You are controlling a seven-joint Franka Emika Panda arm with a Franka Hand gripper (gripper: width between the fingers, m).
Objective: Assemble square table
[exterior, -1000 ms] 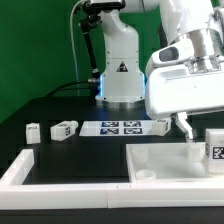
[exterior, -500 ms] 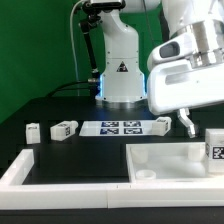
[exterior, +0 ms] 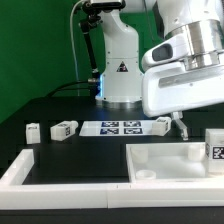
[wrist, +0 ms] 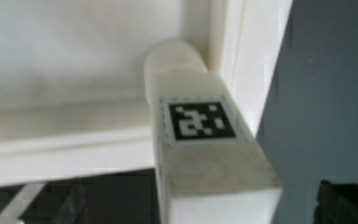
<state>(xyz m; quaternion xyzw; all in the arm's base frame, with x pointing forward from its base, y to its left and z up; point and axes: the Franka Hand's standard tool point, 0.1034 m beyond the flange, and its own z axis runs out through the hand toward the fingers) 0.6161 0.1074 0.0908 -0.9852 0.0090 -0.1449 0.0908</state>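
The white square tabletop (exterior: 172, 166) lies tray-side up at the front of the exterior view's right. One white leg (exterior: 215, 146) with a tag stands upright at its near right corner. My gripper (exterior: 182, 128) hangs at that leg's top. In the wrist view the same leg (wrist: 206, 150) runs from the tabletop's corner (wrist: 87, 110) toward my gripper (wrist: 185, 208). Its near end sits between the dark fingers (wrist: 357, 200), which stand wide with gaps on both sides. The gripper is open. Three more legs lie at the back: two on the left (exterior: 33, 131) (exterior: 63, 128) and one (exterior: 160, 124) near the gripper.
The marker board (exterior: 120, 127) lies flat behind the tabletop. Long white border rails (exterior: 22, 168) frame the front left. The robot base (exterior: 118, 75) stands at the back centre before a green backdrop.
The gripper has shifted slightly up and toward the exterior view's left. The upright leg and the other parts have stayed in place.
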